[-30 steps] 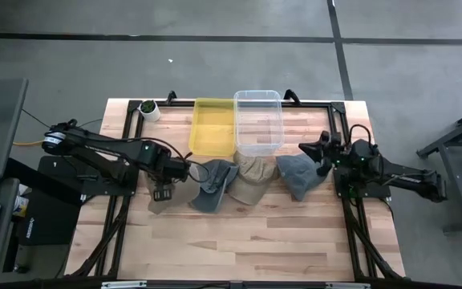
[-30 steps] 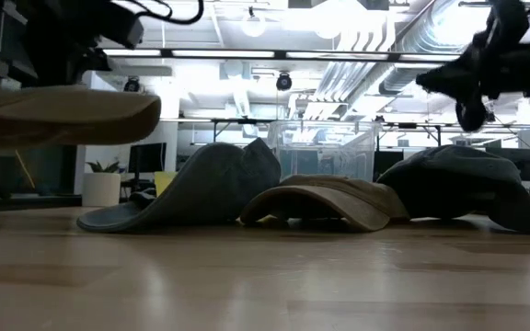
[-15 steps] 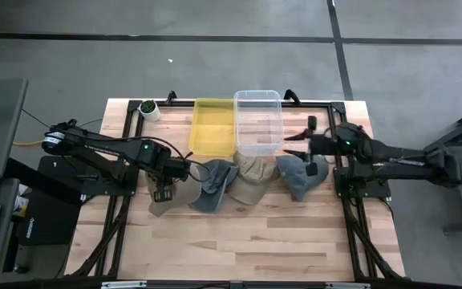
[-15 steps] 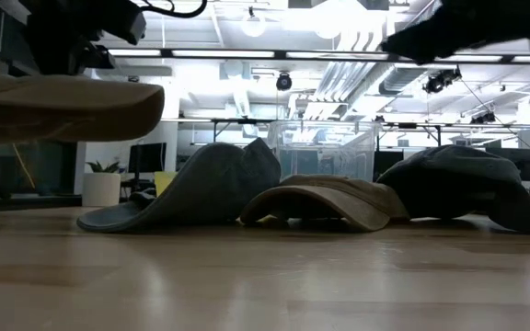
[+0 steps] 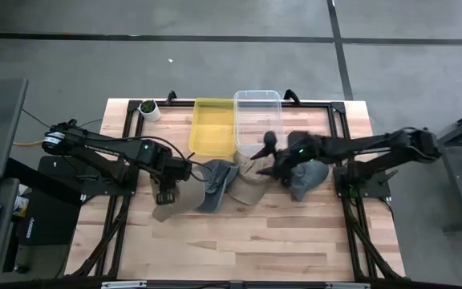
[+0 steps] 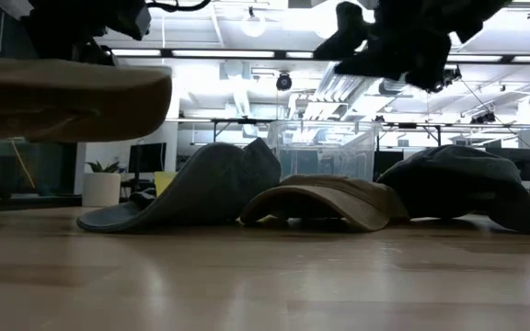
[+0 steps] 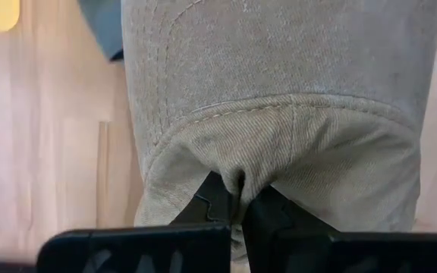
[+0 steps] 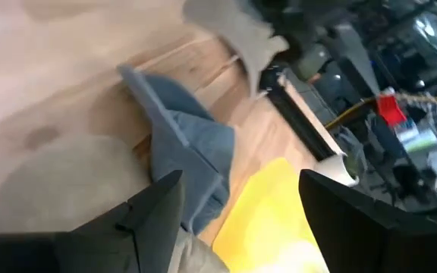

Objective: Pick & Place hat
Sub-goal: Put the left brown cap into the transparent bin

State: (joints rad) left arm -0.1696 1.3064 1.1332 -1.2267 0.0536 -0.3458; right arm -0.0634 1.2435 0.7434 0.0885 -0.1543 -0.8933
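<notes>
We are pinching a tan hat [image 7: 279, 114] in our left gripper [image 7: 237, 208]; our right gripper [image 5: 268, 158], spread wide, should be centering over the middle hat [image 5: 251, 178].

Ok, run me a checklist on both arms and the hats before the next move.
1. Left gripper jaws shut on the tan hat: ok.
2. Tan hat lifted clear of the table: ok.
3. Right gripper jaws open, empty: ok.
4. Right gripper above the khaki cap: ok.
5. Yellow bin free to receive a hat: ok.
6. Clear bin contents: none.
</notes>
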